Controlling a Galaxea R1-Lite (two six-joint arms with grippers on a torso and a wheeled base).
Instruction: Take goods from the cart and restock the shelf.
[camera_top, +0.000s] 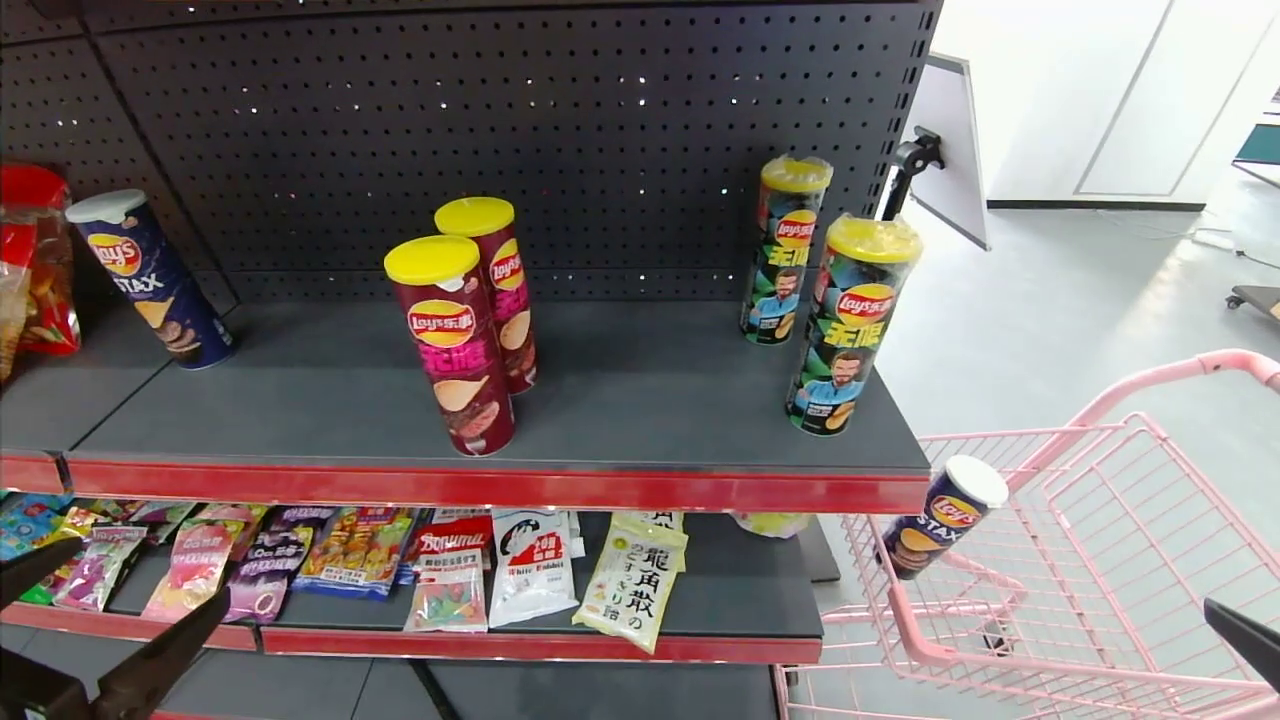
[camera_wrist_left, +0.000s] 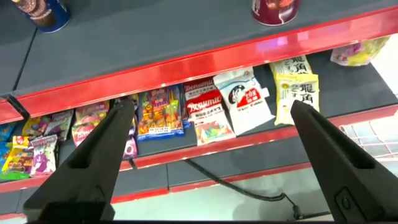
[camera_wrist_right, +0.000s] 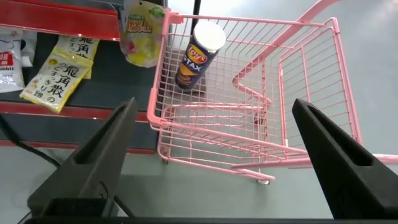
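Left pincer (camera_wrist_left: 209, 106) spread wide, empty; right pincer (camera_wrist_right: 214, 104) likewise, both low.

Pale grey floor (camera_top: 1050, 320), white walls (camera_top: 1060, 90)

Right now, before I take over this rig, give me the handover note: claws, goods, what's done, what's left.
Left claw: open, empty, low in front of the snack bags.
Right claw: open, empty, above the pink cart.
Cart: one blue can leans inside, at the end nearest the shelf.
Upper shelf: two maroon cans, two green cans and a matching blue shelf can, all upright.
Left to do: pick the cart's can and shelve it, probably beside its blue match.
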